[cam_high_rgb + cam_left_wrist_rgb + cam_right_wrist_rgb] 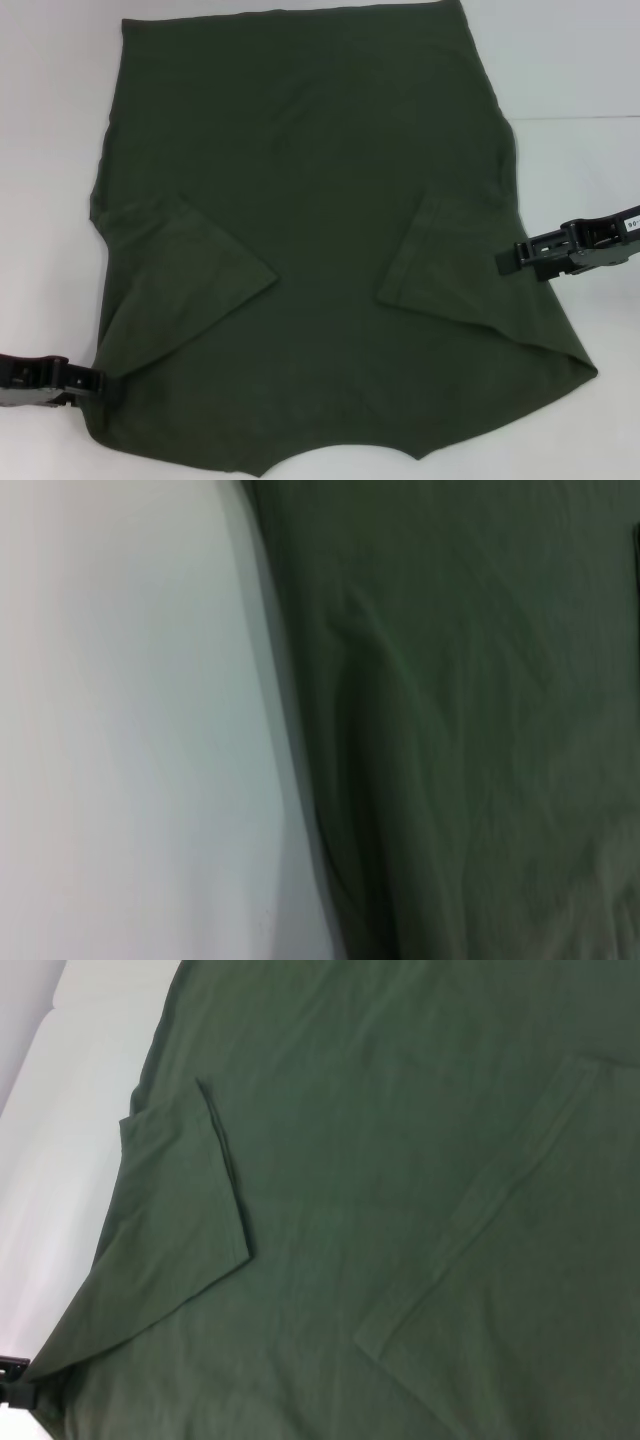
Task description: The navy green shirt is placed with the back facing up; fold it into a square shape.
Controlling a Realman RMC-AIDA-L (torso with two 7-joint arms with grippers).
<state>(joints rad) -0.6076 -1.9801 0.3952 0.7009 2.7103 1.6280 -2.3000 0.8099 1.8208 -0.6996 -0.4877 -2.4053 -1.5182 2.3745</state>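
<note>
Lying flat on the white tabletop [580, 70], the navy green shirt [310, 200] shows its plain side, both short sleeves folded in over the body. The left gripper [100, 383] sits at the shirt's near-left edge by the shoulder; the right gripper [503, 260] hovers above its right edge beside the folded sleeve. The right gripper's jaws are apart, not clamped on cloth; whether the left gripper's jaws are apart or clamped on cloth cannot be told.

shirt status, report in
Left gripper at shirt's near left edge, right gripper above right edge. Shirt flat, both sleeves folded in. Nothing in the way.
</note>
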